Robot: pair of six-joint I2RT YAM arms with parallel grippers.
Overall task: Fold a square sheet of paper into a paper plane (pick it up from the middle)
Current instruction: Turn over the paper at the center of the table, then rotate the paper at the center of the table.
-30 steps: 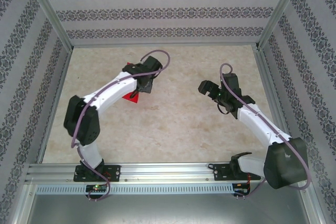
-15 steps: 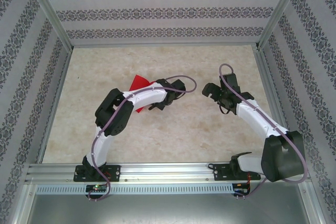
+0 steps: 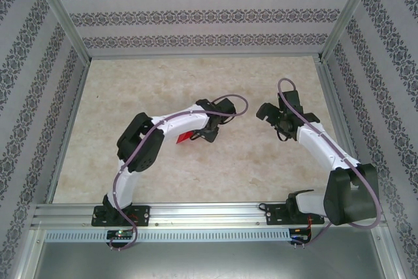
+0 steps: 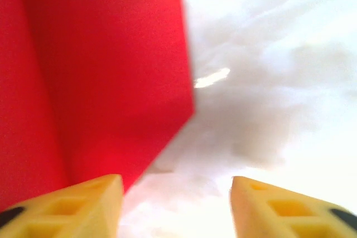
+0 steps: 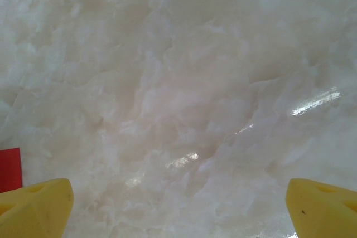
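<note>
On the pale marbled desk (image 3: 261, 174), near its middle, a red sheet of paper (image 3: 185, 138) peeks out from beneath the curled left arm (image 3: 171, 122). The left fingers (image 4: 78, 207) are parted, with nothing between them. Seen from the left wrist, one fingertip overlaps the paper's near edge, and the paper rises up that side with a crease running down it. The right fingers (image 5: 39, 204) are spread wide over bare desk, apart from the paper, with a red corner visible at the far left of the right wrist's view.
</note>
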